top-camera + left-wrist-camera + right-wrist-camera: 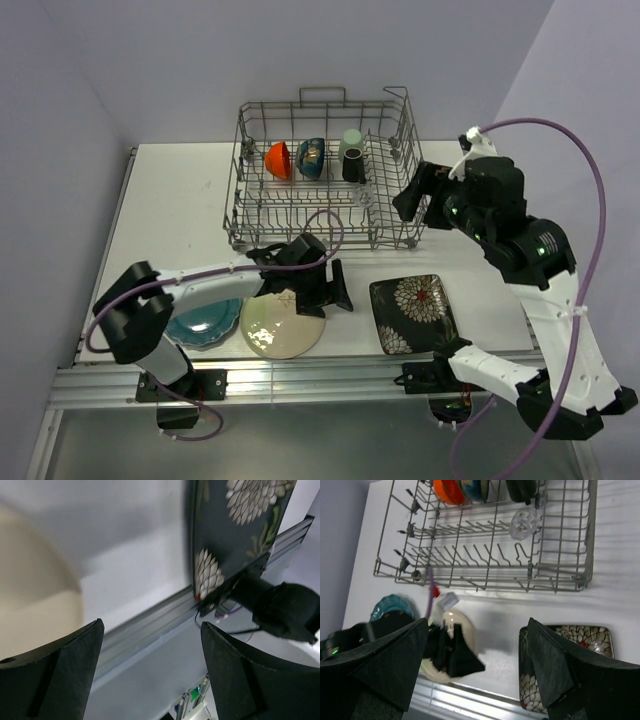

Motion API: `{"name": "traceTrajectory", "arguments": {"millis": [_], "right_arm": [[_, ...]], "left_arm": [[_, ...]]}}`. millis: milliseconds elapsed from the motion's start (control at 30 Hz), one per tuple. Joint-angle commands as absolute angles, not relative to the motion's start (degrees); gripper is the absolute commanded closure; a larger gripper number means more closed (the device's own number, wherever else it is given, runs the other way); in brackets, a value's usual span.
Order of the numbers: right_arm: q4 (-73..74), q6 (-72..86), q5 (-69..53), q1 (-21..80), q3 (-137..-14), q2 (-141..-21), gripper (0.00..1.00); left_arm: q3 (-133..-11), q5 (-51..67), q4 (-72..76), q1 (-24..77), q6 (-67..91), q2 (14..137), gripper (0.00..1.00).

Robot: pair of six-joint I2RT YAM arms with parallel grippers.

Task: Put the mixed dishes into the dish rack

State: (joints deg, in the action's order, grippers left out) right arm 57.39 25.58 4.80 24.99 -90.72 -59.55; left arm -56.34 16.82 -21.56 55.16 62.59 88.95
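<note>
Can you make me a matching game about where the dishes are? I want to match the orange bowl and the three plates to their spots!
Things:
1. red-orange bowl
2. cream round plate
3. black square floral plate
4. teal scalloped plate

Places:
A. on the table, furthest right of the plates
B. inside the dish rack
C. on the table, closest to the left gripper
D. on the table, furthest left of the plates

Pairs: 1-B, 2-C, 3-A, 4-D
</note>
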Motion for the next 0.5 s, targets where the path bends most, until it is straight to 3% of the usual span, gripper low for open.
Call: {"name": "traceTrajectory", "arguments": {"millis": [0,467], "right_arm": [[61.3,28.9,1.8,25.1,-89.7,-55.9,0.13],[66.7,27.4,4.8,25.0,-92.1,-49.7,0.13]], "left_arm": [[-59.9,16.6,-8.5,56.6,62.6,93.2,0.16],[-65.0,22.0,10.5,61.4,69.7,114.7,0.16]]}}
